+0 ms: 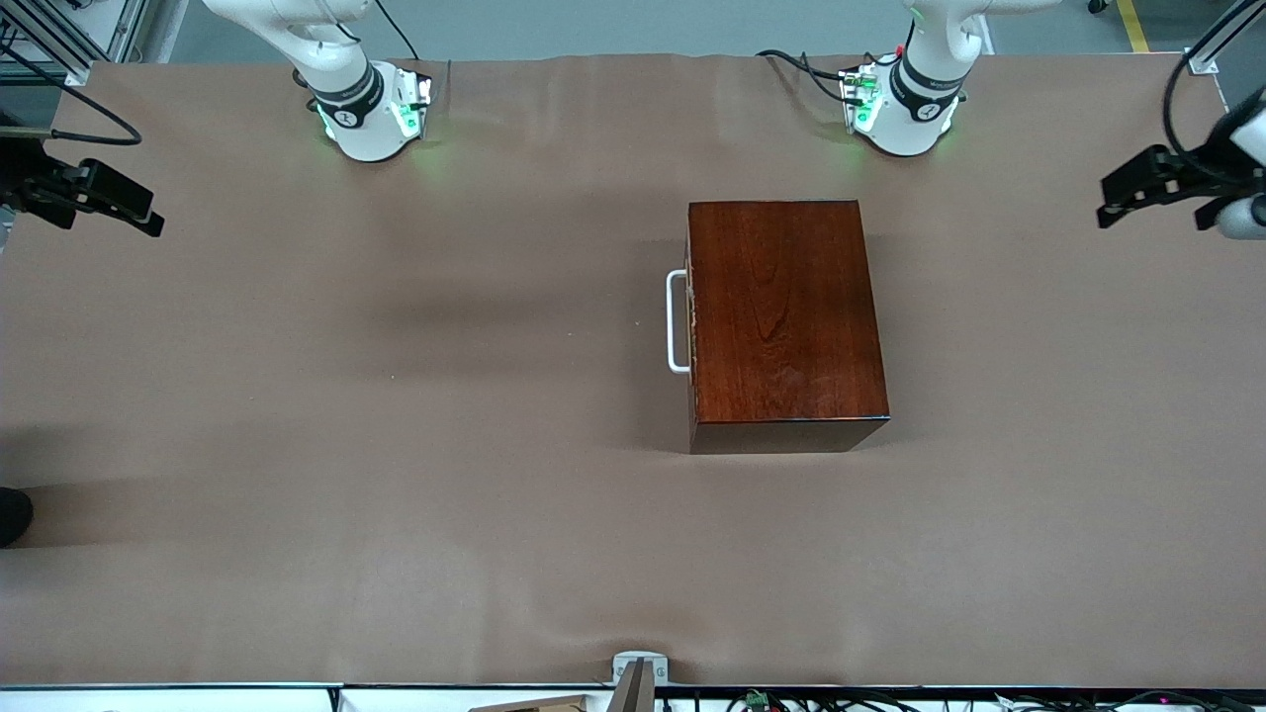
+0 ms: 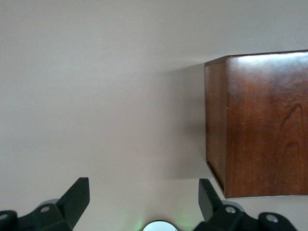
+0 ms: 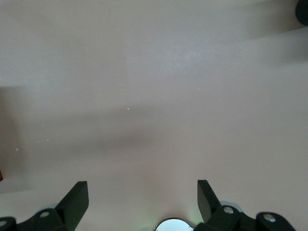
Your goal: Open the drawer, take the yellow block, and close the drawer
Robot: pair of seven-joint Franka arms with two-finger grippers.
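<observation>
On the brown table (image 1: 396,396), the glossy wooden drawer (image 1: 692,316) (white bar handle) sits shut; both grippers spread.

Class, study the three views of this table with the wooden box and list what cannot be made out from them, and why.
- Yellow block: in no view; the drawer is shut, so the box hides whatever is inside.
- Drawer front and white handle: the front view shows them edge-on only; the left wrist view shows other faces of the box.
- Both arms: cut off by the front view's top edge.
- Left gripper and right gripper, both open: only the fingertips show in the wrist views.
</observation>
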